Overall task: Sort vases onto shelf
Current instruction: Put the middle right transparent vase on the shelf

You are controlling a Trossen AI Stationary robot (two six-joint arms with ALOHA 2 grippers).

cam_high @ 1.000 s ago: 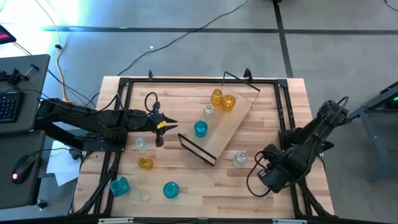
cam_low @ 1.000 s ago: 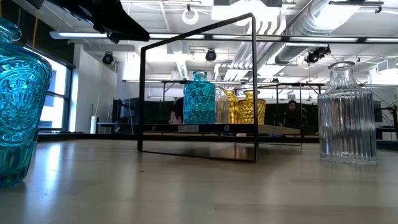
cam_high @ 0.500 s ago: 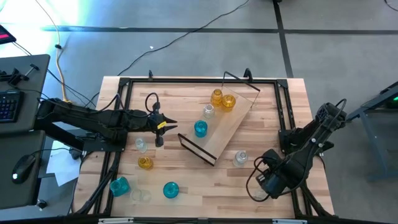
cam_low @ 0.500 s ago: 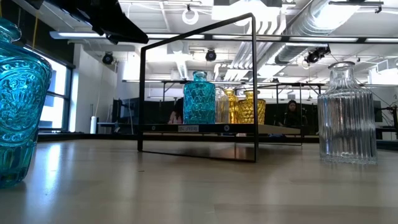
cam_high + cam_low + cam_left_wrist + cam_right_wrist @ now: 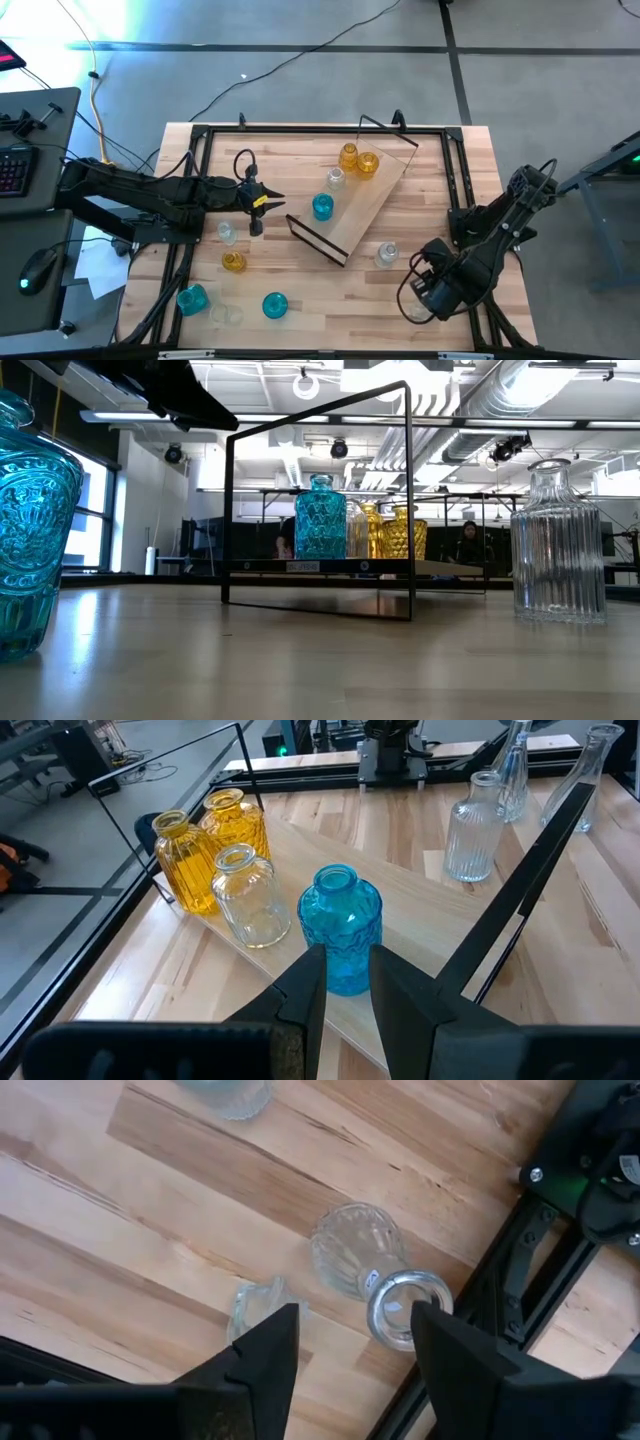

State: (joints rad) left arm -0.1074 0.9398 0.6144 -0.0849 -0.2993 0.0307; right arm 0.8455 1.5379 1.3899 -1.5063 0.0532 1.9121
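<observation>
Right gripper (image 5: 345, 1342) fingers spread over clear vase (image 5: 362, 1265) near worktop (image 5: 300, 300) right edge; left gripper (image 5: 348, 982) fingers narrowly apart, holding nothing.

We're looking at a robotics lab in an open industrial hall. Exposed ducts (image 5: 540, 390) and pipes are running across the ceiling, with long worktables (image 5: 300, 495) stretching into the far room. A person (image 5: 467, 540) is sitting back there. Cables (image 5: 300, 55) are trailing over the grey concrete floor (image 5: 300, 85), and a keyboard (image 5: 12, 170) and mouse (image 5: 38, 268) are sitting at the left desk beside the wooden tabletop (image 5: 290, 160).
</observation>
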